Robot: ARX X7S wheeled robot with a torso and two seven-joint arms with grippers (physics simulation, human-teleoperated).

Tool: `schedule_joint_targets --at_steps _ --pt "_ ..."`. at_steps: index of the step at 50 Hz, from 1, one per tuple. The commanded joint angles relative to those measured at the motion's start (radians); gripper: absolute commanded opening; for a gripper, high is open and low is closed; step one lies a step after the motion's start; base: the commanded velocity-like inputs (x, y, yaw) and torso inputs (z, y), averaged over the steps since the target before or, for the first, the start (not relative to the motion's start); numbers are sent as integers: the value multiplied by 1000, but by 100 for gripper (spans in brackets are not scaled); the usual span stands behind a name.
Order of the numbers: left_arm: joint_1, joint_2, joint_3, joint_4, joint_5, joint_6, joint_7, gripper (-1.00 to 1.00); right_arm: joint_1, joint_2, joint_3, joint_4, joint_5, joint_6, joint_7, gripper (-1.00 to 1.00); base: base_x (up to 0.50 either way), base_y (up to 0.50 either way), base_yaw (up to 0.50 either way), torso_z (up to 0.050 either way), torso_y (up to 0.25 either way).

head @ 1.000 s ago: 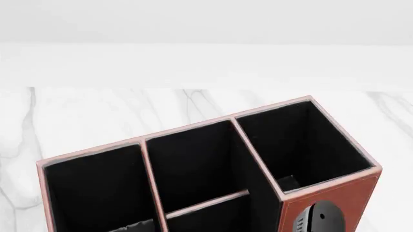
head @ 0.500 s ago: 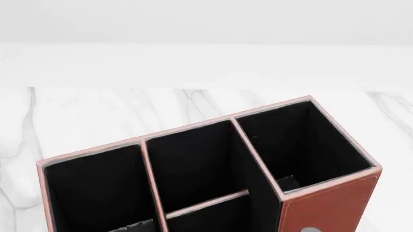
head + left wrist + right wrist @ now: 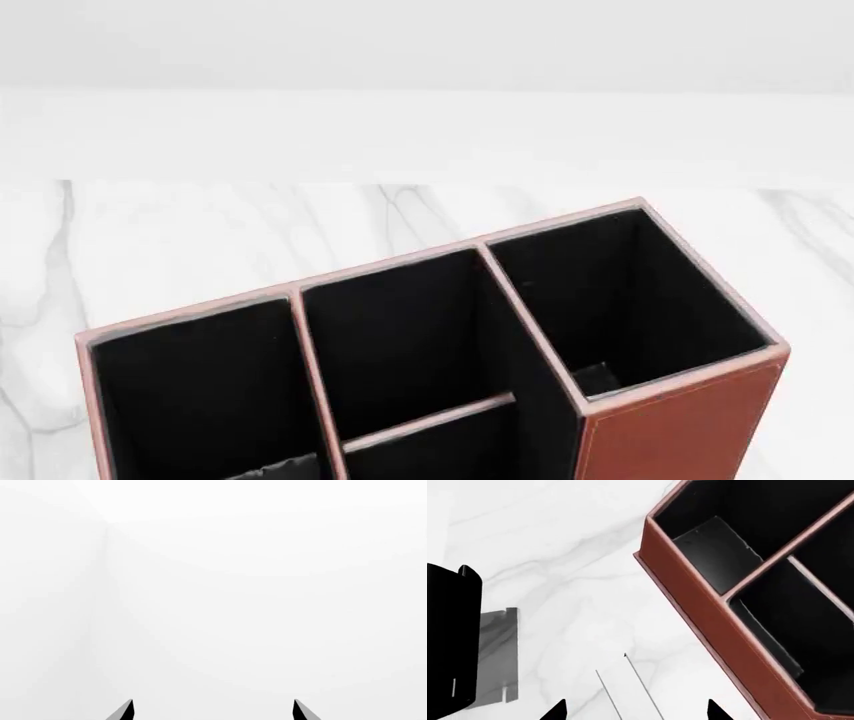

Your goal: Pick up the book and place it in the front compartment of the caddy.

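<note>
The caddy (image 3: 681,425) is a reddish-brown box with pale rims, black lining and thin dividers, and it fills the lower head view. It also shows in the right wrist view (image 3: 707,615). A black, flat, upright thing stands on the marble at the edge of the right wrist view, apart from the caddy. My right gripper (image 3: 635,711) is open and empty over the book between the two. My left gripper (image 3: 213,710) is open and empty, facing blank white. Neither gripper shows in the head view.
The white marble tabletop (image 3: 200,240) runs behind and to both sides of the caddy, with a white wall beyond. Two thin dark lines (image 3: 627,680) mark the book's covers just ahead of the right gripper. A grey reflection (image 3: 497,655) lies beside the black thing.
The right gripper, seen a second ago at the head view's lower right in front of the caddy's side, has sunk out of that view. The caddy has not moved.
</note>
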Motion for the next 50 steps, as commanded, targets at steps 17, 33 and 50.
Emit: schedule_joint_targets --at_steps 17,33,50 --pt "0 -8 4 -9 -5 7 -5 100 -38 -1 -159 45 -128 -58 6 100 0 0 0 0 0" --pt "7 -13 2 -13 -10 14 -7 100 51 -63 -316 120 -239 -49 -30 100 0 0 0 0 0" --pt "12 -16 2 -15 -14 19 -12 100 88 -105 -424 156 -310 -57 -44 100 0 0 0 0 0"
